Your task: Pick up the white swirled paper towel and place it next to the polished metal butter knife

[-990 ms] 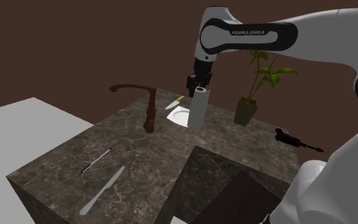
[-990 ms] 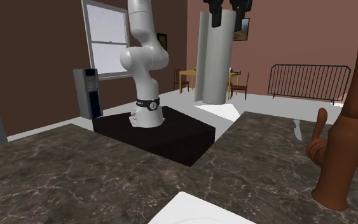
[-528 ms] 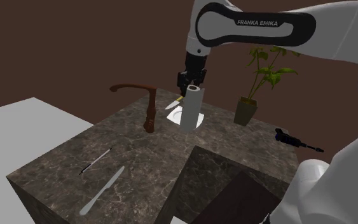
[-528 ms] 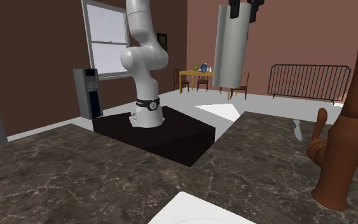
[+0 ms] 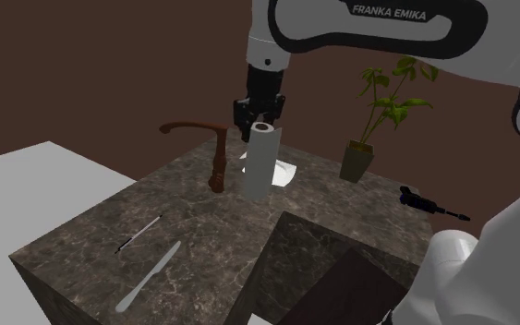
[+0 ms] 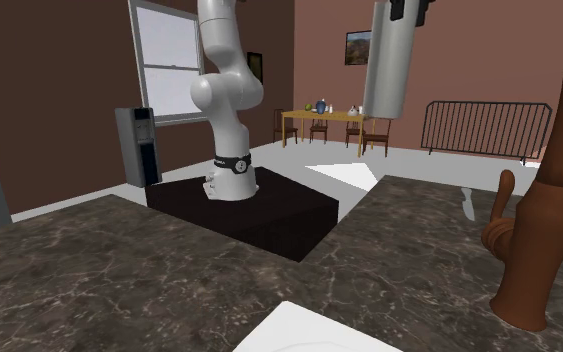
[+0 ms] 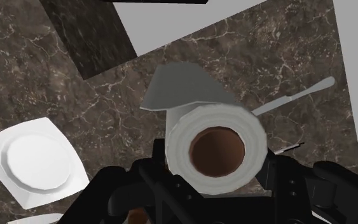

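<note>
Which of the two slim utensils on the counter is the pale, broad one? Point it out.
The knife nearest the counter's corner; the other utensil, just beyond it, is thin and dark.

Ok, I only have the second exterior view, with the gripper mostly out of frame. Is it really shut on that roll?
Observer: Yes; in the wrist view the gripper clasps the paper towel roll from both sides at its upper end.
Operator: Where's the butter knife?
Observer: In the shoulder view the butter knife lies flat near the corner of the counter at that view's lower left, far from the roll.
Operator: Anything near it?
Observer: A thinner dark utensil lies beside it, apart, on the side toward the brown faucet.
</note>
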Action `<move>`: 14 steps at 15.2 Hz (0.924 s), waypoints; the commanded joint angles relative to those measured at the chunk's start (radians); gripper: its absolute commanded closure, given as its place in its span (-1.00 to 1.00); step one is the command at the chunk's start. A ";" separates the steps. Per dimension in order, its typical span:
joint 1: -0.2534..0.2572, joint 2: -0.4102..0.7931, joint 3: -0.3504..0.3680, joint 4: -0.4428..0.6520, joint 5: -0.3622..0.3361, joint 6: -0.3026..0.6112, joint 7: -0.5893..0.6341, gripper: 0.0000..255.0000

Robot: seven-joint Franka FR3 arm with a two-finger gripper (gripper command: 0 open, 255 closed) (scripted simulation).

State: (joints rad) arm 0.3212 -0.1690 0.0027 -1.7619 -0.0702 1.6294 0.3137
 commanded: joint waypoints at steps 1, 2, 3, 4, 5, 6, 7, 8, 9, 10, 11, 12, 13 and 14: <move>0.020 0.015 0.029 0.037 0.003 -0.025 0.049 1.00; 0.030 0.024 0.043 0.057 0.004 -0.038 0.071 1.00; 0.040 0.033 0.057 0.078 0.005 -0.051 0.094 1.00; 0.049 0.044 0.071 0.100 0.005 -0.065 0.117 1.00; 0.059 0.056 0.084 0.124 0.005 -0.078 0.140 1.00; 0.069 0.070 0.098 0.150 0.005 -0.092 0.162 1.00; 0.080 0.084 0.111 0.177 0.004 -0.107 0.185 1.00; 0.090 0.100 0.125 0.206 0.002 -0.121 0.208 1.00; 0.101 0.117 0.138 0.237 0.000 -0.137 0.231 1.00; 0.112 0.136 0.151 0.270 -0.002 -0.153 0.255 1.00; 0.124 0.156 0.164 0.304 -0.006 -0.169 0.278 1.00; 0.137 0.178 0.177 0.341 -0.010 -0.187 0.301 1.00; 0.149 0.201 0.190 0.381 -0.015 -0.205 0.324 1.00; 0.163 0.227 0.202 0.423 -0.021 -0.224 0.348 1.00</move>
State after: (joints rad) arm 0.4692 0.0324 0.1899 -1.3825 -0.0859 1.4258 0.6328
